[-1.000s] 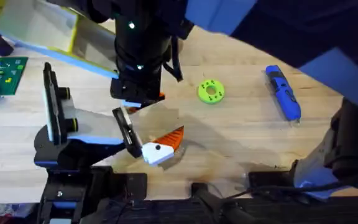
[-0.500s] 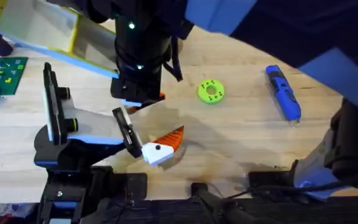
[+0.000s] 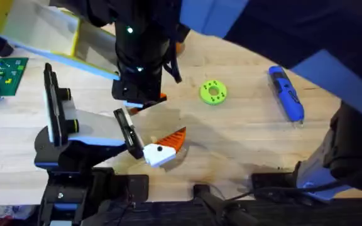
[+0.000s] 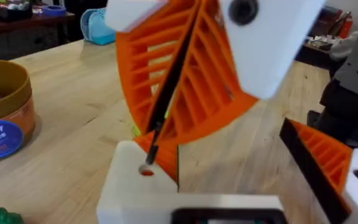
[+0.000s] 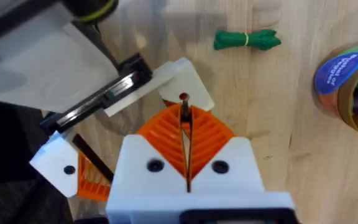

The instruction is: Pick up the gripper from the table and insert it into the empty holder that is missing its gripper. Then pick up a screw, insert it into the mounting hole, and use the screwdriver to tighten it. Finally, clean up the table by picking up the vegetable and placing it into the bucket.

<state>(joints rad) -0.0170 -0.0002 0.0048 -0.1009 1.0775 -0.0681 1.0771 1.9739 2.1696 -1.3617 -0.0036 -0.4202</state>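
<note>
Right pincer (image 5: 184,115) is pressed together on a thin dark rod (image 4: 153,138). The rod's tip points down at a red-marked hole in a white block (image 5: 188,78) that sits at one end of the holder (image 3: 126,130). Left pincer state: wide open. The gripper (image 3: 164,148) is held above the table (image 3: 244,138) at the near end of the holder's black plate. Its white base with the dark dot is right against the plate and its orange wedge points away to the right. I cannot tell if it is seated or just touching. The right wrist view has the vegetable (image 5: 247,40) flat on the table beyond the white block. The bucket (image 5: 348,79) is upright near it but apart, blue label facing the camera. A lime-green disc (image 3: 213,91) is mid-table, well apart from the gripper. A blue screwdriver (image 3: 286,94) lies further right, untouched. A green circuit board (image 3: 2,74) is at the far left edge.
</note>
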